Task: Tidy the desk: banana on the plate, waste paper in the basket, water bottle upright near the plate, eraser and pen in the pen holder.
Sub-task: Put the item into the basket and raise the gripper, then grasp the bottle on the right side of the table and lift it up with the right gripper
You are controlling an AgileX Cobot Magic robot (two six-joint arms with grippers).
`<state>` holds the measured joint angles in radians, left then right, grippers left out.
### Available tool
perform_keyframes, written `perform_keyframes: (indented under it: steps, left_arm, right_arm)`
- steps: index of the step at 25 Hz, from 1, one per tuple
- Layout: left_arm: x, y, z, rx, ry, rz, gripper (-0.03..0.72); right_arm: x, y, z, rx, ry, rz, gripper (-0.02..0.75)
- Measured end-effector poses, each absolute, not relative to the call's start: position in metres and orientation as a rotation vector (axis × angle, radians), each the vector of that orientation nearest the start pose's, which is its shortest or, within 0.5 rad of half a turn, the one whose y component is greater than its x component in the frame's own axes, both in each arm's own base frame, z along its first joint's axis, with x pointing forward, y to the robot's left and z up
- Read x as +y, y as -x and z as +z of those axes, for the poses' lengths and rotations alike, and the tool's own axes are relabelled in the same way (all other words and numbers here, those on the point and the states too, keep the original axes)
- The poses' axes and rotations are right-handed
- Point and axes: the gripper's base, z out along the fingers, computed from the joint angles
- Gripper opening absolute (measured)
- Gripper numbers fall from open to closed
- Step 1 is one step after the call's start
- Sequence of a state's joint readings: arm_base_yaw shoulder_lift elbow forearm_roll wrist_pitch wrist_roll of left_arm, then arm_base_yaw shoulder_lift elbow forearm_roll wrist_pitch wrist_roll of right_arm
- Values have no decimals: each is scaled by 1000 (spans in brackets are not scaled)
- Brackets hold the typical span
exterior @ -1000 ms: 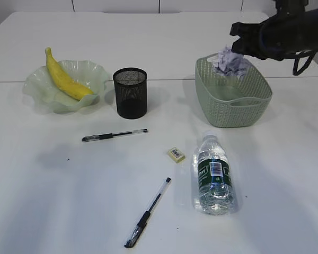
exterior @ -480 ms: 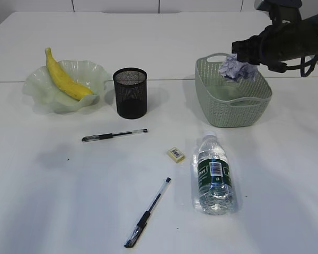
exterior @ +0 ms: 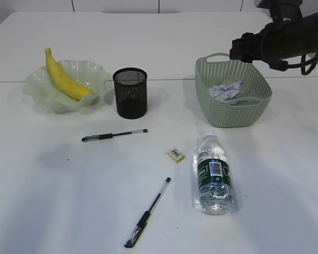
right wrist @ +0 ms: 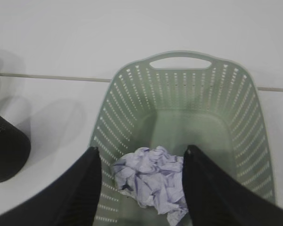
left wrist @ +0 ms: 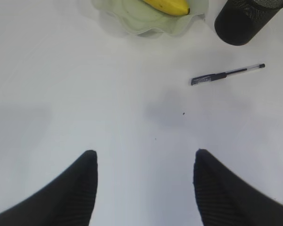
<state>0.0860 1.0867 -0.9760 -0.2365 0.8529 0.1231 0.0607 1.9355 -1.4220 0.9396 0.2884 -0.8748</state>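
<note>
My right gripper hangs over the basket with its fingers spread and nothing between them; the crumpled waste paper, a pale lilac wad full of creases, lies on the basket's floor below. The basket is soft green plastic moulded in a woven pattern, with slotted walls and a loop handle at each end. My left gripper is parted too, empty, above bare white table. Outward from there: a smooth yellow banana curves across a translucent, ruffled green plate; beside it stands a black mesh pen holder. Two clear-barrelled pens with black grips lie flat, a small cream eraser between them with print too small to read. The clear ribbed water bottle lies on its side, its dark green label showing a barcode.
</note>
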Motion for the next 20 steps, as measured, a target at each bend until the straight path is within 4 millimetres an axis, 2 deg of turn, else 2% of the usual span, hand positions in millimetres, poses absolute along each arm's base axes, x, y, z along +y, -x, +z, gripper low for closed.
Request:
perform_keyframes:
  steps: [6, 10, 14, 20]
  left_arm:
    - [2, -213, 339, 2423, 66, -193, 454]
    - [2, -213, 339, 2423, 67, -195, 454]
    - [2, -213, 339, 2423, 67, -195, 454]
    - [2, -213, 339, 2423, 67, -195, 454]
  right_arm:
    - [52, -434, 254, 2189, 210, 348, 412]
    - [48, -419, 255, 2343, 265, 293, 412]
    - [38, -403, 259, 2501, 224, 181, 413]
    - [35, -373, 308, 2482, 195, 169, 414]
